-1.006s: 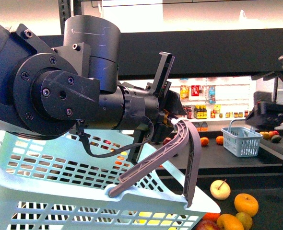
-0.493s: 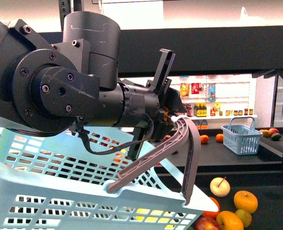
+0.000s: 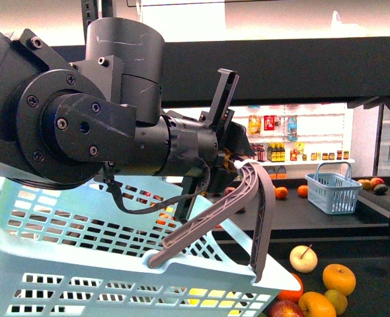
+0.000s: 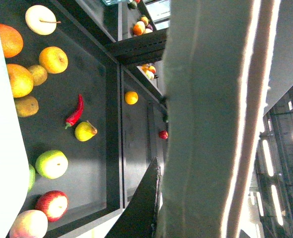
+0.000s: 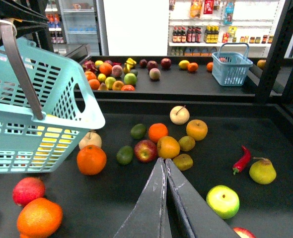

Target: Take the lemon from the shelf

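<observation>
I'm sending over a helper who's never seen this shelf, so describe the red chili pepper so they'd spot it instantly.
On the wide dark tier of the black shelf, away from the main pile of round fruit, the red chili pepper lies next to a yellow-green pear. It is the only long, thin, curved thing there; its neighbours are all plump.

baskets: two are seen, a large pale-blue basket (image 5: pixel 37 114) and a small blue basket (image 5: pixel 231 72)
red chilli (image 5: pixel 242 158): one is counted on the near tier
pear (image 5: pixel 262 171): one is counted there
dark green fruits (image 5: pixel 138 131) (image 5: pixel 124 154): two are counted there
</observation>
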Robot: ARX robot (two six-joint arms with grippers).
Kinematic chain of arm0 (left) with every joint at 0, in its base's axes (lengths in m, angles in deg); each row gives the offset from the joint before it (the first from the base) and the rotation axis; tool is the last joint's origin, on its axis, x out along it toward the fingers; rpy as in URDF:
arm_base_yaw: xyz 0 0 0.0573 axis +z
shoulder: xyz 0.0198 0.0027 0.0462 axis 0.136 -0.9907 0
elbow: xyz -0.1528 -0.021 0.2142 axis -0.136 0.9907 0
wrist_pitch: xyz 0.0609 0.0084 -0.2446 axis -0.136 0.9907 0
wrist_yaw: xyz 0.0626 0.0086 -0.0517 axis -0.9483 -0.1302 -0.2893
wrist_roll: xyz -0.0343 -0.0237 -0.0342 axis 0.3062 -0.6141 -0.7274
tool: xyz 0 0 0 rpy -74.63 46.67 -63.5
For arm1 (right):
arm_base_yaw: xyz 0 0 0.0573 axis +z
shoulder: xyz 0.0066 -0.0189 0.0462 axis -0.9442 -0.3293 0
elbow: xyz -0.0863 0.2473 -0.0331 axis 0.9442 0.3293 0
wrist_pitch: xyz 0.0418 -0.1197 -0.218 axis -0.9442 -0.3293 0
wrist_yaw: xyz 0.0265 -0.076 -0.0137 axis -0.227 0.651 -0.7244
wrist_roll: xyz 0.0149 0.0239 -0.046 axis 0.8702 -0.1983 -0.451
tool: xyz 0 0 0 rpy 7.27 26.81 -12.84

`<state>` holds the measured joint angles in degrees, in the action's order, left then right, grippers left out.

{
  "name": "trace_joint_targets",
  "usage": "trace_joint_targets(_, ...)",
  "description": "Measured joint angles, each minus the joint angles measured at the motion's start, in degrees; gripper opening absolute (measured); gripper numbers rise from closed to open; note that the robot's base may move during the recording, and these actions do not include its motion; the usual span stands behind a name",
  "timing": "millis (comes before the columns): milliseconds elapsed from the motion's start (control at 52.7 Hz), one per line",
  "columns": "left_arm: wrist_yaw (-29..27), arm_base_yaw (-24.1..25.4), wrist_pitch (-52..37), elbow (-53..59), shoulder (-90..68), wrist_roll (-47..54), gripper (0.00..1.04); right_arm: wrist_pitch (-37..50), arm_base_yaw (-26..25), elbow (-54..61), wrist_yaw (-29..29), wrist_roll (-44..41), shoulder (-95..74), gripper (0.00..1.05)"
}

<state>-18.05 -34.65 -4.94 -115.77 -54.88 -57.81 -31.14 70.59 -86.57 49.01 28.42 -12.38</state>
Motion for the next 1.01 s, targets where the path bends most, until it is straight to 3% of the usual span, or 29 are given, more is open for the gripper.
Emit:
trace_joint_targets(873, 0.0, 0.0, 0.0, 0.0, 0.0, 0.04, 0.06, 0.96, 0.0, 4.9, 0.09, 0.0, 4.81, 0.02)
trace_joint_targets(1006, 0.0, 0.0, 0.0, 0.0, 0.0, 0.02, 0.06, 0.96, 0.0, 4.9, 0.09, 0.0, 4.83, 0.2)
